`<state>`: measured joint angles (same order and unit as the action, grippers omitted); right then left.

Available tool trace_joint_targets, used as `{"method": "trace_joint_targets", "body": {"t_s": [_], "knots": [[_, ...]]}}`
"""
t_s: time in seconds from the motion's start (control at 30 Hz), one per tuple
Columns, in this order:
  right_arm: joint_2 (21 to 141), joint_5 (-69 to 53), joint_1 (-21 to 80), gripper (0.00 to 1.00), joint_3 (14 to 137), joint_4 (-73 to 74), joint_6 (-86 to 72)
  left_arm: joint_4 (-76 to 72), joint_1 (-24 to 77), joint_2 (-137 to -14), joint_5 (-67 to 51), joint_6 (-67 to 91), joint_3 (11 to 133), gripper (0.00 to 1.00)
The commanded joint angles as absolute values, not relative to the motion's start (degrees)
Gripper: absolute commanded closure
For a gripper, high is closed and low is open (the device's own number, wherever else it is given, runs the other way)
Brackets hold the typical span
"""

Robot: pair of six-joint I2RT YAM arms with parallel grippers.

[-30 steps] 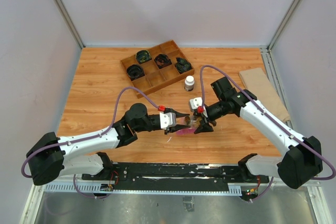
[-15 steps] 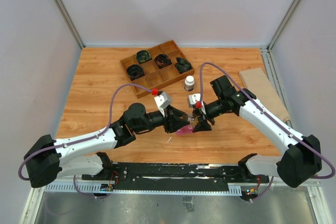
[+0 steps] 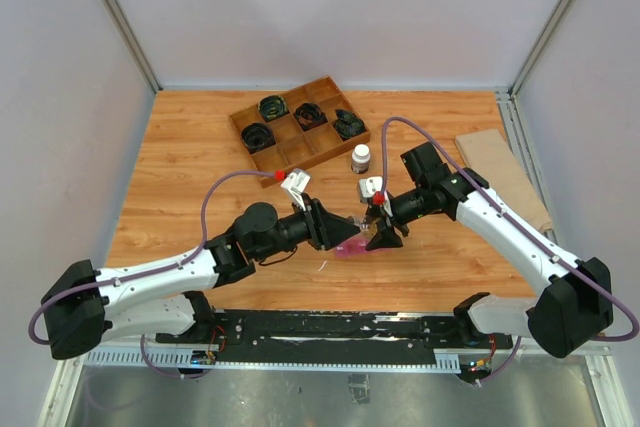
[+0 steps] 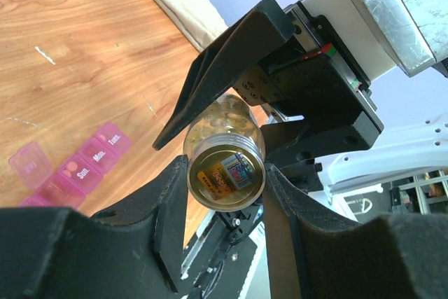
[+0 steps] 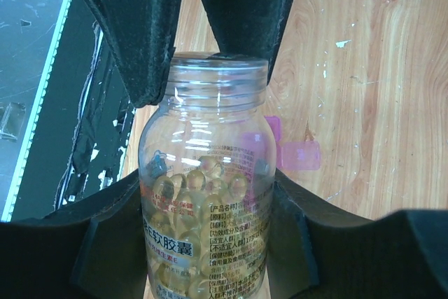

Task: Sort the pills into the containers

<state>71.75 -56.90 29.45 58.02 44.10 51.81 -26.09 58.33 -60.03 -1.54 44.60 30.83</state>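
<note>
Right end effector [image 3: 384, 237] is clenched on the body of a small clear jar [image 5: 206, 194], holding it up off the counter [image 3: 200, 157], and the yellowish pills [image 5: 203, 180] sit heaped inside the glass toward its base. Left end effector [image 3: 355, 231] meets the jar mouth-on, its fingers [image 4: 168, 222] snug against either side of the lid, though I cannot tell whether they actually squeeze. Just below the two, the pink pill box [image 4: 73, 169] lies on the wood with at least one lid flipped open.
</note>
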Motion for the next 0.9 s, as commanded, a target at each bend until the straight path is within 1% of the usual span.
{"method": "trace_joint_targets", "body": {"t_s": [0.0, 0.1, 0.23, 0.3, 0.43, 0.5, 0.7, 0.87], "knots": [[71.3, -56.5, 28.4, 0.99, 58.7, 46.1, 54.2, -30.5, 58.4, -58.4, -0.5, 46.6, 31.5, 0.76], [71.3, -57.1, 28.4, 0.99, 58.8, 46.7, 54.9, -30.7, 58.4, -56.3, -0.6, 44.2, 30.7, 0.59], [71.1, -58.3, 28.4, 0.99, 58.9, 47.9, 56.3, -30.7, 58.4, -51.6, -1.0, 39.0, 28.5, 0.32], [71.1, -58.7, 28.3, 1.00, 59.0, 48.5, 57.1, -30.5, 58.4, -48.8, -1.6, 36.2, 27.5, 0.21], [71.2, -59.4, 28.4, 1.00, 59.1, 49.0, 57.9, -30.7, 58.4, -43.5, -5.8, 27.8, 25.3, 0.06], [71.4, -59.7, 28.4, 1.00, 59.1, 49.4, 58.4, -30.9, 58.4, -41.4, -7.5, 22.4, 23.6, 0.01], [71.3, -60.6, 28.4, 0.99, 59.4, 51.1, 60.7, -37.3, 58.4, -39.0, -11.6, 2.0, 17.6, 0.01], [71.6, -60.7, 28.4, 0.99, 59.3, 51.2, 60.9, -42.1, 58.4, -42.8, -19.3, -11.8, 17.3, 0.01]]}}
